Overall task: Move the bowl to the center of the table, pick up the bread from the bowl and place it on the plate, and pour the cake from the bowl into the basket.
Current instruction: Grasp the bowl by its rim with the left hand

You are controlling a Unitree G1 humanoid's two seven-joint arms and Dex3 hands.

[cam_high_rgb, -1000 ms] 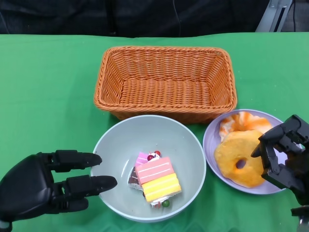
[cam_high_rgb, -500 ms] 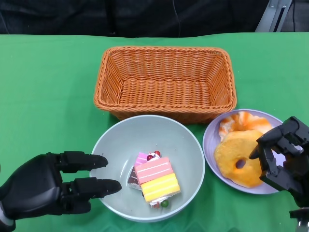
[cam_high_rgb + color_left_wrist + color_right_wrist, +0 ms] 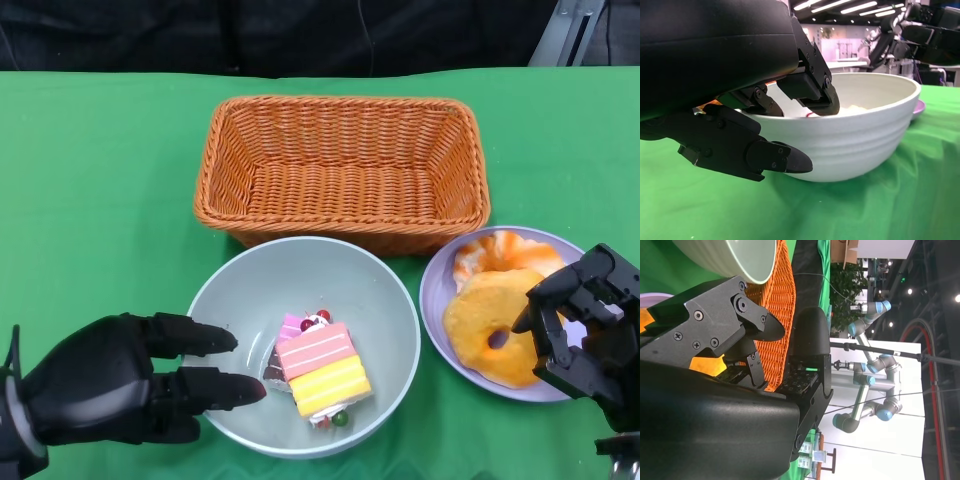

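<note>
**A:** Head view first. How far along is the job?

**B:** The pale grey-green ceramic bowl (image 3: 303, 345) sits mid-table, just in front of the orange woven wicker basket (image 3: 342, 170). The orange ring-shaped bread (image 3: 497, 325) lies on the lilac round plate (image 3: 444, 290), so I judge those two steps done. The pink-and-yellow layered cake slice (image 3: 322, 370) is in the bowl; the pour is left.

**A:** And the hands?

**B:** The black left hand (image 3: 115, 382) has fingers over the bowl's left rim, apart. The black right hand (image 3: 585, 335) hovers over the plate's edge, fingers bent, nothing in them.

**A:** Right wrist view?

**B:** Fingers apart and empty, with basket and bowl beyond.

**A:** Left wrist view?

**B:** Upper fingers (image 3: 812, 90) reach over the rim, a lower one (image 3: 777, 156) lies at the outer wall. Straddling it; whether it's clamped, I cannot tell.
</note>
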